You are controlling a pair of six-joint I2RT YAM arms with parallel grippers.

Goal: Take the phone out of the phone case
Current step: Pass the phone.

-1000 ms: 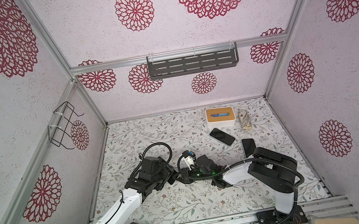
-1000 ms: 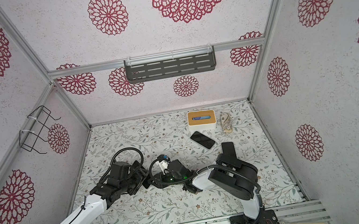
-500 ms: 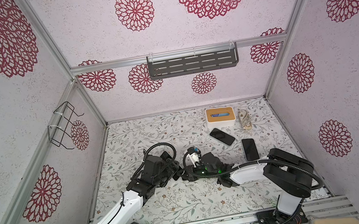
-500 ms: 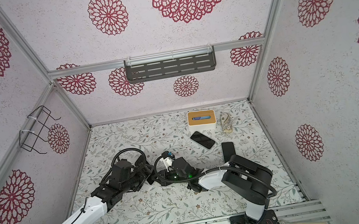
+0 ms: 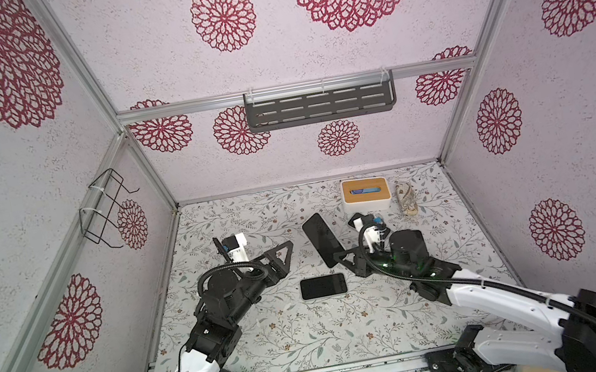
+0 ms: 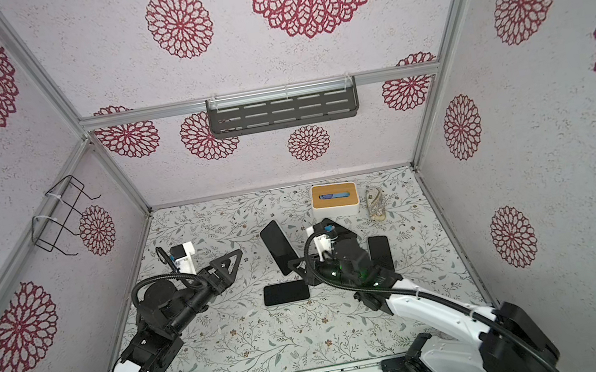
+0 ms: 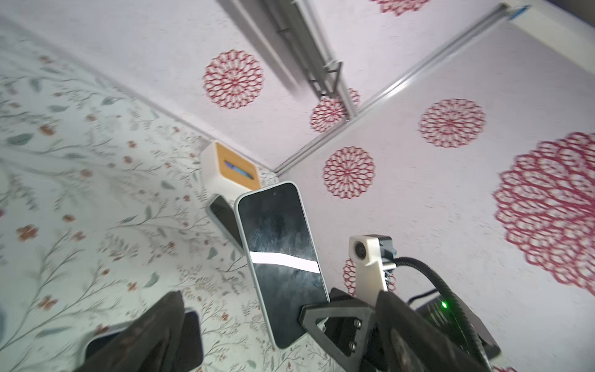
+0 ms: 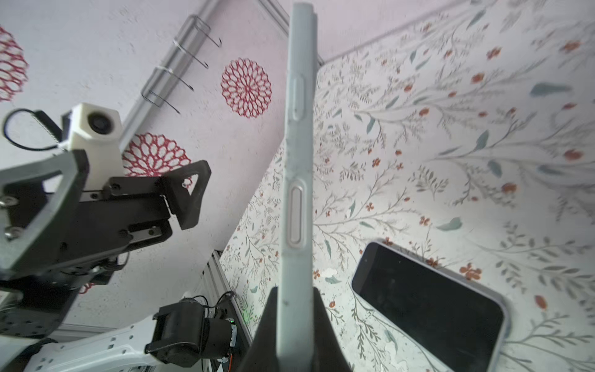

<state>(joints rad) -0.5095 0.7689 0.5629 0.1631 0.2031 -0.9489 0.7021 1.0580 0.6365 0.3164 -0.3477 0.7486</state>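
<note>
Black-screened phone (image 7: 280, 257), seated in pale grey case (image 8: 297, 161), upright on end, aloft

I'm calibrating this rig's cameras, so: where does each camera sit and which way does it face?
Both top views: high above the robot's base, looking down at the table; both arms, left gripper and right gripper show.
Left wrist: on the left arm, facing the held phone screen; own finger shows.
Right wrist: on the right arm, sighting along the held phone's edge; own fingers show.
Shared: both wrists see the flat phone.
</note>
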